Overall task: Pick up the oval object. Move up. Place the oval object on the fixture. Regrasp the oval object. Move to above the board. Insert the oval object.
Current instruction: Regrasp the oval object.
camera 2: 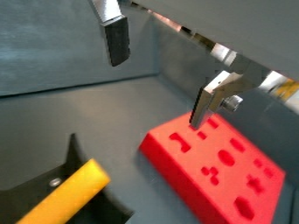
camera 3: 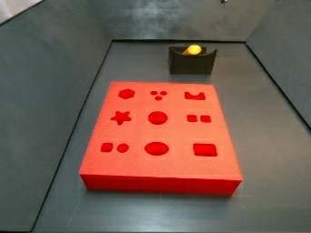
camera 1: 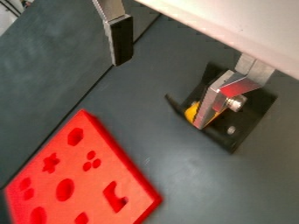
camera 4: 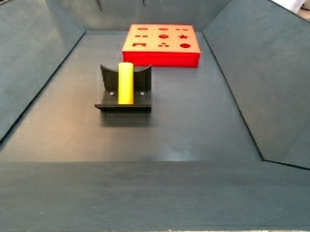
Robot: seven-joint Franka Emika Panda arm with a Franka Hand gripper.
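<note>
The yellow oval object lies in the notch of the dark fixture, as both side views show: oval object [camera 3: 192, 50] on fixture [camera 3: 192, 62], and oval object [camera 4: 125, 82] on fixture [camera 4: 122, 100]. The red board [camera 3: 158, 136] lies flat on the floor, apart from the fixture, and also shows in a side view [camera 4: 161, 45]. My gripper is open and empty, high above the floor in both wrist views [camera 1: 167, 70] [camera 2: 162, 70]. It is out of both side views but for its fingertips. In a wrist view one finger [camera 1: 216, 101] partly hides the oval object [camera 1: 191, 111]. The oval object [camera 2: 65, 201] and the board [camera 2: 222, 162] lie below the gripper.
Sloping dark grey walls [camera 3: 73, 82] enclose the dark floor [camera 4: 158, 136] on all sides. A dark grey wall edge [camera 1: 233, 26] runs behind the fixture [camera 1: 251, 118].
</note>
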